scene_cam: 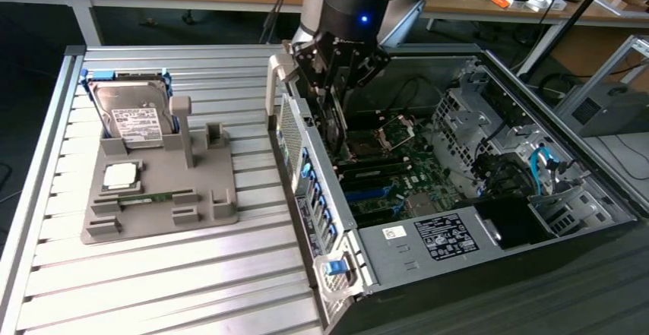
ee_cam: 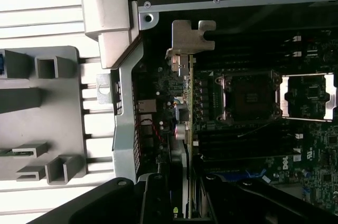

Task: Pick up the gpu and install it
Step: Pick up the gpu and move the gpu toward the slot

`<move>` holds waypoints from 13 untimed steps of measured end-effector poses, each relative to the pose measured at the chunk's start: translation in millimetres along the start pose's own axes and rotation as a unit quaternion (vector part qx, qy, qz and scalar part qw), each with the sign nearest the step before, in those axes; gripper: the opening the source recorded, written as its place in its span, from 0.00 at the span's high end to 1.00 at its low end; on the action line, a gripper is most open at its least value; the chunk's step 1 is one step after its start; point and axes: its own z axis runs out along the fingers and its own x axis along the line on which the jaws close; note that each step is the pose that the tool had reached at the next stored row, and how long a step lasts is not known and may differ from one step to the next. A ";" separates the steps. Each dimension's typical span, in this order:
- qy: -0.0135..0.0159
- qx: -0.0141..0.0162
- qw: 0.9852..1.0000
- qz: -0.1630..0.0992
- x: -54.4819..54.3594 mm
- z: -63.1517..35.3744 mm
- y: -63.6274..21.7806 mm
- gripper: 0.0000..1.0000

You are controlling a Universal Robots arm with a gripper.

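Exterior view: on a slatted metal table [scene_cam: 152,274], an open computer case [scene_cam: 304,175] lies on its side with its motherboard [scene_cam: 400,179] exposed. Beside it, a grey holder [scene_cam: 208,206] carries a hard drive [scene_cam: 132,122]. The robot arm [scene_cam: 350,4] reaches down just inside the case's rear wall. Wrist view: the gripper [ee_cam: 182,208] is clamped on the gpu [ee_cam: 188,102], seen edge-on near the processor socket [ee_cam: 248,97]. The card's long axis runs straight out from the fingers to its silvery bracket [ee_cam: 191,36], close to the case corner. The card's connector edge and the slot beneath are hidden, so whether it touches the motherboard cannot be told.
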 end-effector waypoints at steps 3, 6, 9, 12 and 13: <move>0.000 0.000 1.000 0.000 -0.7 1.6 -0.1 0.73; 0.000 0.000 1.000 0.000 -1.3 2.8 -0.2 0.73; 0.000 0.001 1.000 0.000 -2.3 4.1 -0.3 0.73; 0.000 0.001 1.000 0.000 -4.9 5.1 -0.2 0.73; 0.000 0.001 1.000 0.000 -6.2 5.3 -0.1 0.73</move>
